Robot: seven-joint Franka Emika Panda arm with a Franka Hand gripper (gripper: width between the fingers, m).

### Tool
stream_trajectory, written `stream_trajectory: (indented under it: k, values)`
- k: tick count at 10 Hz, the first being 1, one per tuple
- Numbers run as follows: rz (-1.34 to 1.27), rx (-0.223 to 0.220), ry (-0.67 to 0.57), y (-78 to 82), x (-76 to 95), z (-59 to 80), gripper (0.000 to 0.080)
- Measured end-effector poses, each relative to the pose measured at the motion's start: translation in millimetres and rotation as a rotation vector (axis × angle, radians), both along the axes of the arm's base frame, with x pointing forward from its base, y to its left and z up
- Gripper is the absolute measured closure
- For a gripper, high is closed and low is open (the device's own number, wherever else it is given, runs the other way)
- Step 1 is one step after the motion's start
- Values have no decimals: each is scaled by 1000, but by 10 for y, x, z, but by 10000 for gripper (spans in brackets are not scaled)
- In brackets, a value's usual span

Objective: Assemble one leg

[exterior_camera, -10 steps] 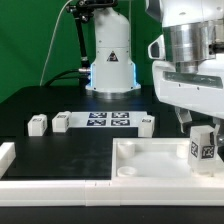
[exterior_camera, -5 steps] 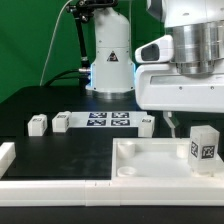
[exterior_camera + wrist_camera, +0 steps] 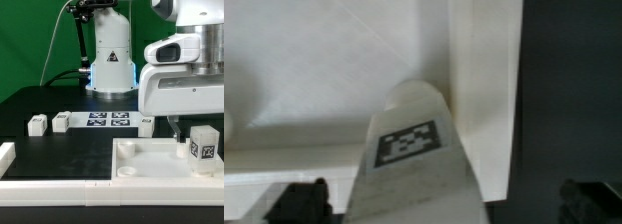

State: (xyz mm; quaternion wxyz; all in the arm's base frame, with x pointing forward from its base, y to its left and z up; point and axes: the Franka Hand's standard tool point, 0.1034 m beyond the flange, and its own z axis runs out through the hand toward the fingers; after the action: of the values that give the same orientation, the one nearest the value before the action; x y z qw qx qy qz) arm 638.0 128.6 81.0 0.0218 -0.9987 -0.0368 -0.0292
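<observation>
A white leg with a square tag on its front stands upright in the corner of the large white tray-like top on the exterior view's right. My gripper hangs just above it, and one finger shows beside the leg. In the wrist view the leg rises between my two dark fingertips, which stand wide apart and do not touch it. The gripper is open and empty.
Three more small white legs lie on the black table beside the marker board. A white raised border runs along the front and left. The arm's base stands at the back.
My gripper has opened wider. The leg stays standing in the top's corner.
</observation>
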Motion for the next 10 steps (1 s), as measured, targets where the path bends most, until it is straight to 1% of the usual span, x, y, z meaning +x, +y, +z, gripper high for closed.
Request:
stream_trajectory:
  k: [1,2,3,4,5,7,9,10]
  values:
    - [66,-5,-3,-11,2,0,151]
    - [64,-5,-3,-10,1,-1,266]
    - [64,-5,-3,-10,1,-1,414]
    - [62,-7,-3,-32,6,-1,414]
    - [60,-8,-3,-46,6,-4,502]
    - [59,-8,-3,-51,6,-5,503]
    - [-19,1,-1,-54,5,-11,503]
    - [-231,21,-3,-78,12,-21,503]
